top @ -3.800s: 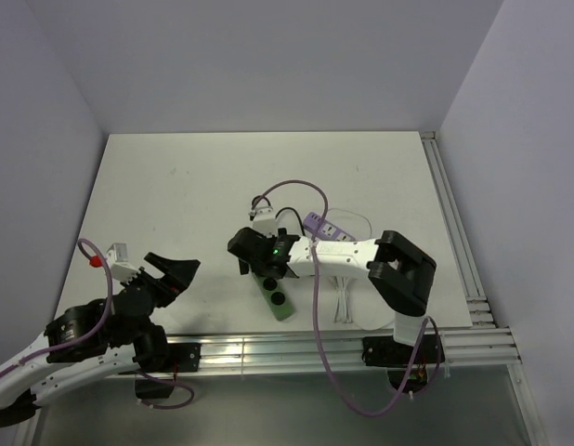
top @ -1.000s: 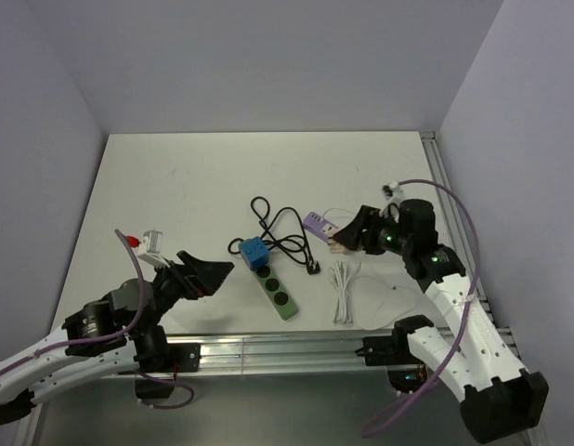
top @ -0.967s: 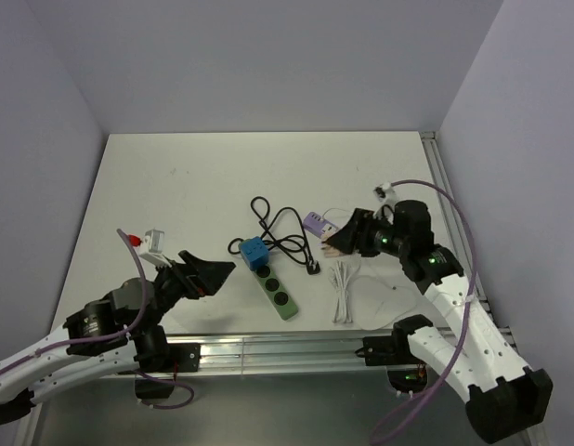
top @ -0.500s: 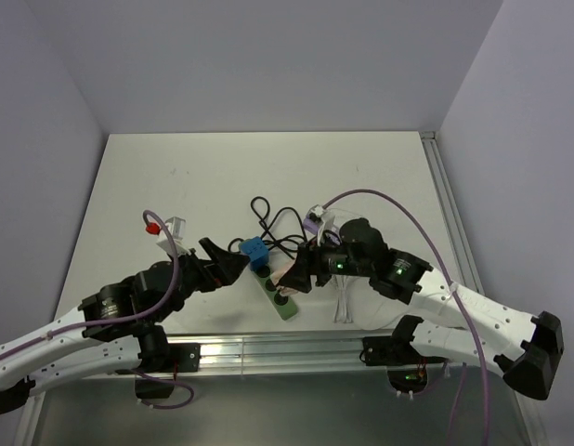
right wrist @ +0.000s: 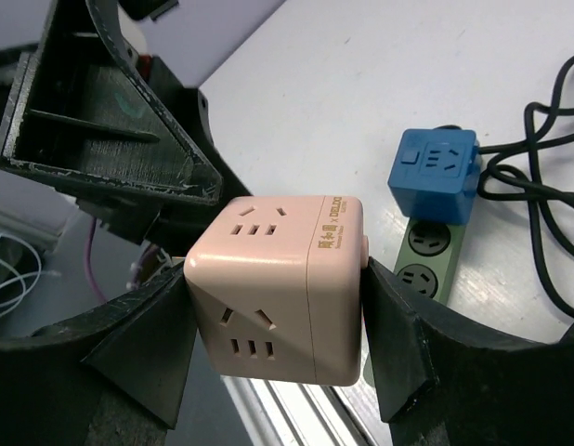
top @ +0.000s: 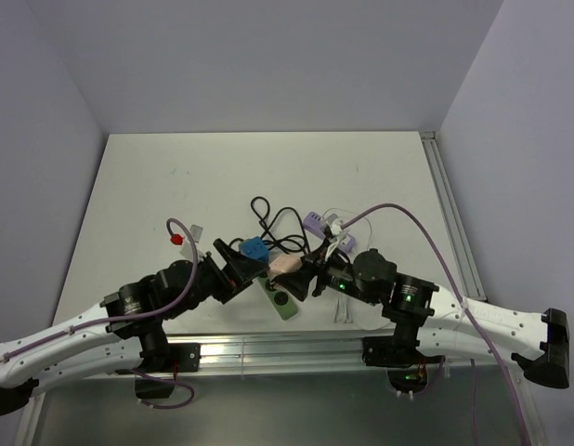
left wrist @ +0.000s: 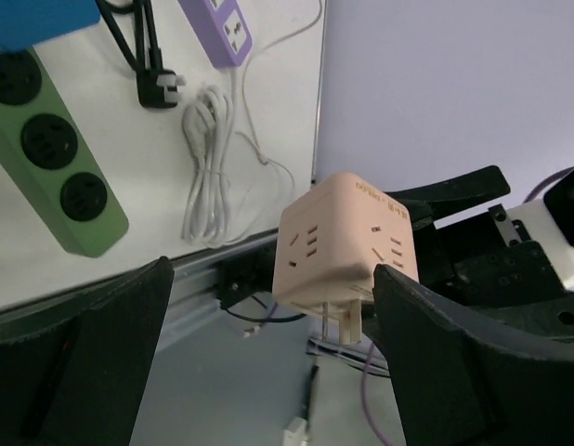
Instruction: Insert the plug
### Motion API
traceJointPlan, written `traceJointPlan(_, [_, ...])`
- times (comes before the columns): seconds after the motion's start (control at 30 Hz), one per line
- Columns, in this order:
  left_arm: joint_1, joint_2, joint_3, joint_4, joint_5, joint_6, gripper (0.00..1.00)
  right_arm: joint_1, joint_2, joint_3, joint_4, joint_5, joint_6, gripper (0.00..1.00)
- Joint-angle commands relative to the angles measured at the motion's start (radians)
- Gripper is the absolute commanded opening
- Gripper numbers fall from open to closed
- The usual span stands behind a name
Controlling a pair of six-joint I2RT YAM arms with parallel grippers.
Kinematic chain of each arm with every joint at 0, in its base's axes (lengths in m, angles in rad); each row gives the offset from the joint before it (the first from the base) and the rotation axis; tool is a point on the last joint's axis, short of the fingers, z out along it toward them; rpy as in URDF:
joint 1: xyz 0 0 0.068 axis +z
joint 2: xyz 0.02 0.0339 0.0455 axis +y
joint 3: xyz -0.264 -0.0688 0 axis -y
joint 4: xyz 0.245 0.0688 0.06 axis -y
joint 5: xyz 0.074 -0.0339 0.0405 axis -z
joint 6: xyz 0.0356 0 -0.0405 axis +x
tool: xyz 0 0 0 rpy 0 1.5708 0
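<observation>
**Top view:** the right gripper [top: 304, 275] is clamped on a peach cube adapter [top: 287, 267] of matte plastic. It's held in the air over the long green power strip [top: 280, 299]. The left gripper [top: 233, 268] stands wide w/ nothing in it, mouth turned twd the cube. The small, boxy, bright blue plug [top: 256, 248] sits on the strip's far end and looks seated to us. A thin black cable [top: 273, 218] loops beyond it.

**Left wrist:** our left fingers [left wrist: 83, 362] spread to both frame edges. The peach cube adapter hangs in line w/ the gap, touching neither finger, w/ its metal prongs [left wrist: 338, 321] bare on the underside. We read this as a presentation for hand-over or regrip, but can't be sure. The blue plug shows at the top-left corner, covering the strip's end socket, and three sockets are free. A purple socket strip [left wrist: 227, 28] and a coiled white cord [left wrist: 205, 167] lie off to the side.

**Right wrist:** the right fingers [right wrist: 148, 344] press two opposite faces of the cube, so its socket faces are left uncovered. The left gripper's open finger fills the upper left. The blue plug sits on the green power strip at right.
</observation>
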Motion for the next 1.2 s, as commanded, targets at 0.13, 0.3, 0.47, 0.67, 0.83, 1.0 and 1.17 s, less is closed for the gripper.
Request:
traceJointPlan(0.13, [0.041,-0.008,-0.092,0.193,0.103,-0.347,0.91,0.058,-0.047,-0.089,0.258,0.189,-0.016,0.00])
traceJointPlan(0.3, [0.047,-0.003,-0.155,0.325,0.131,-0.455,0.91,0.130,-0.046,-0.117,0.345,0.279,-0.058,0.00])
traceJointPlan(0.47, [0.051,0.056,-0.174,0.424,0.184,-0.530,0.90,0.201,-0.001,-0.104,0.404,0.360,-0.095,0.00])
traceJointPlan(0.67, [0.053,0.089,-0.175,0.474,0.223,-0.548,0.84,0.259,0.082,-0.081,0.427,0.425,-0.138,0.00])
traceJointPlan(0.83, [0.054,0.069,-0.189,0.489,0.224,-0.547,0.70,0.267,0.111,-0.088,0.450,0.457,-0.131,0.00])
traceJointPlan(1.0, [0.056,0.043,-0.224,0.532,0.223,-0.529,0.26,0.269,0.128,-0.081,0.407,0.473,-0.118,0.00])
traceJointPlan(1.17, [0.102,0.049,-0.230,0.534,0.277,-0.388,0.00,0.269,0.157,-0.022,0.245,0.445,-0.073,0.48])
